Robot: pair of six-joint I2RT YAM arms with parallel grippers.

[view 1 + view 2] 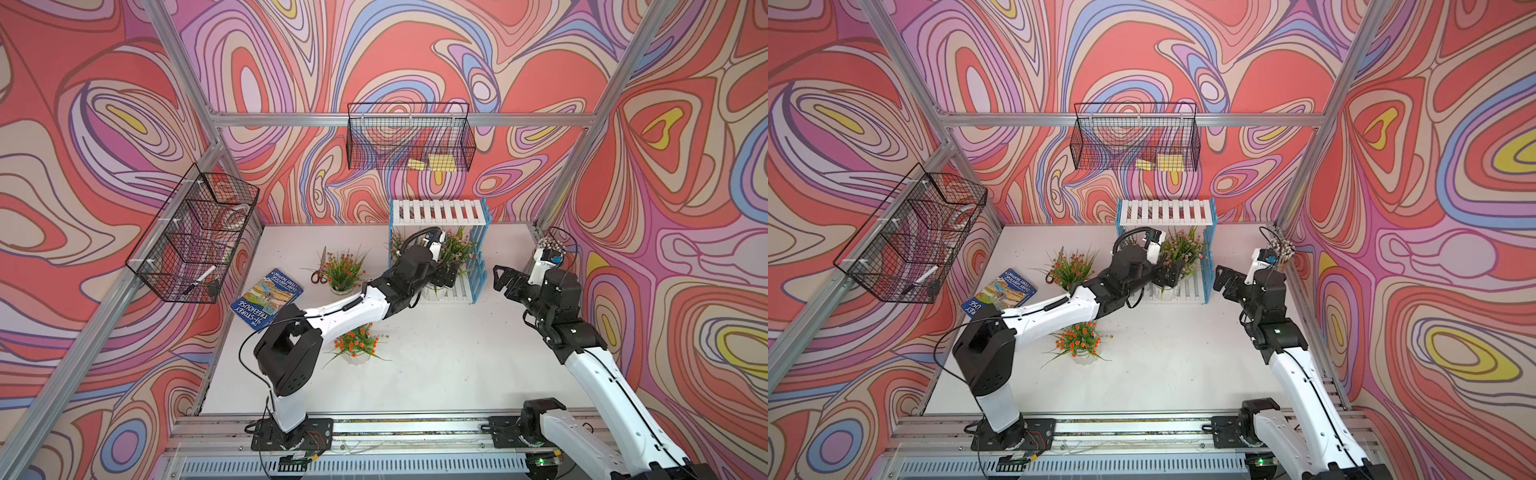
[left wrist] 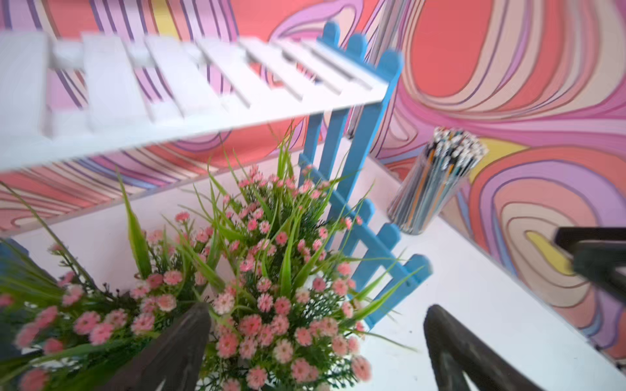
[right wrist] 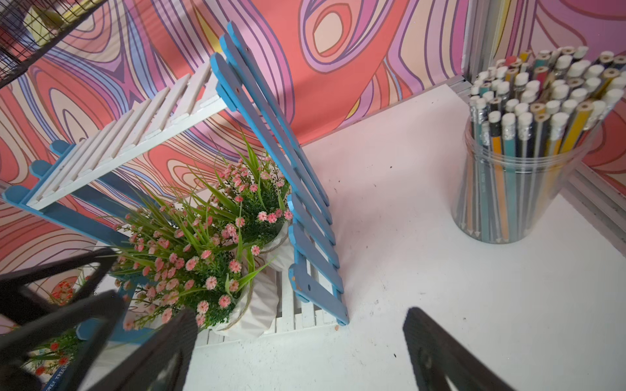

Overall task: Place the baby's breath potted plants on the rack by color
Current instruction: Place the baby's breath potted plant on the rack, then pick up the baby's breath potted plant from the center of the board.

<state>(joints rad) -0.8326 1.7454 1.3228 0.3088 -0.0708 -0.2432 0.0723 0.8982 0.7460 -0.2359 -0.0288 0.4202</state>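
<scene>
The rack (image 1: 438,212) stands at the table's (image 1: 436,374) 12 o'clock. The left claw (image 2: 318,315) is wide open over a pink plant (image 2: 271,270) on the low shelf (image 1: 457,291), holding nothing. I think it should back out straight and slow, so no leaves snag. The right claw (image 3: 300,316) hangs open at the rack's 3 o'clock. The book (image 1: 266,297) says "91-Storey Treehouse".

White matt tabletop (image 1: 436,382), flecked with small dark specks. At its far edge stood a two-tier rack (image 1: 438,212) of white slatted shelves and light blue picket-fence sides, whose lower shelf held pink-flowered green plants (image 3: 189,257) in white ribbed pots. Left of the rack stood an orange-flowered plant (image 1: 344,269) in a white pot, with red-handled metal scissors (image 1: 320,270) just beside it and a blue-covered paperback book (image 1: 266,297) lying flat further left. A second orange-flowered plant (image 1: 357,343) stood nearer the front. A clear plastic jar (image 3: 521,189) packed with pencils occupied the far right corner.
</scene>
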